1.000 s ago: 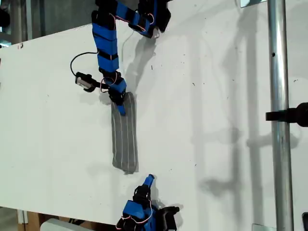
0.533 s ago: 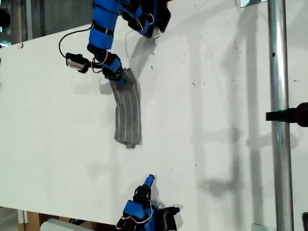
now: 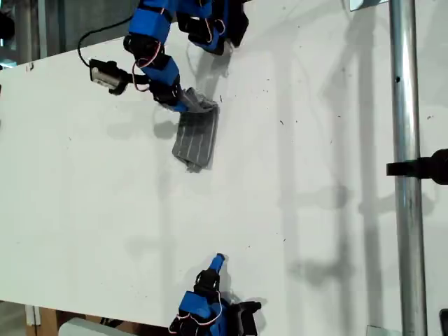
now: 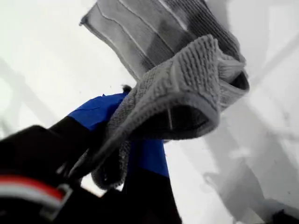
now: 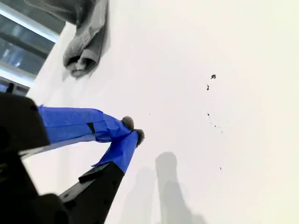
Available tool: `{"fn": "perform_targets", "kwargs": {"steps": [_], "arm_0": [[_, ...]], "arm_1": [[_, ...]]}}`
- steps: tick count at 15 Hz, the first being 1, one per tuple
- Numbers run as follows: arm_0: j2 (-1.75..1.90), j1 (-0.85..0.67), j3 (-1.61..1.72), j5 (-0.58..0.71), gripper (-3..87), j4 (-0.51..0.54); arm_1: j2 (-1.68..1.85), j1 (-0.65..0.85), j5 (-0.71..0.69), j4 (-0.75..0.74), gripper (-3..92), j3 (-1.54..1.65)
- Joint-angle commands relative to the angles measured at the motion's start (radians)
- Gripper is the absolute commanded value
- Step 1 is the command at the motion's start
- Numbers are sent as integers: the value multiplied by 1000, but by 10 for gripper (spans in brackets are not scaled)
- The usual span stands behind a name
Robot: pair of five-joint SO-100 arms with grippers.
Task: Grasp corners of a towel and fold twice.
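Exterior view: my first claw [image 3: 183,103] grips the towel [image 3: 197,136], which hangs beneath it.

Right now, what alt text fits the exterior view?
My first gripper, near the view's top, holds one end of the grey striped towel raised off the white table. My second gripper rests empty at the bottom edge.

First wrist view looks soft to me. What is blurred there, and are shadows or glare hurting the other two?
First wrist view: my first gripper and the towel bunched at it are close and soft-focused. Exterior view: sharp, with grey arm and pole shadows across the white table. Second wrist view: my second gripper casts a soft shadow; the tabletop is bright but not washed out.
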Motion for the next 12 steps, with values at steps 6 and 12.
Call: {"fn": "perform_targets", "kwargs": {"steps": [6, 12], "arm_0": [[5, -5, -41, 5, -29, -12], [5, -6, -34, 5, -29, -14]], "arm_1": [[-437, -8, -115, -466, 431, -212], [-183, 179, -209, -373, 121, -222]]}}
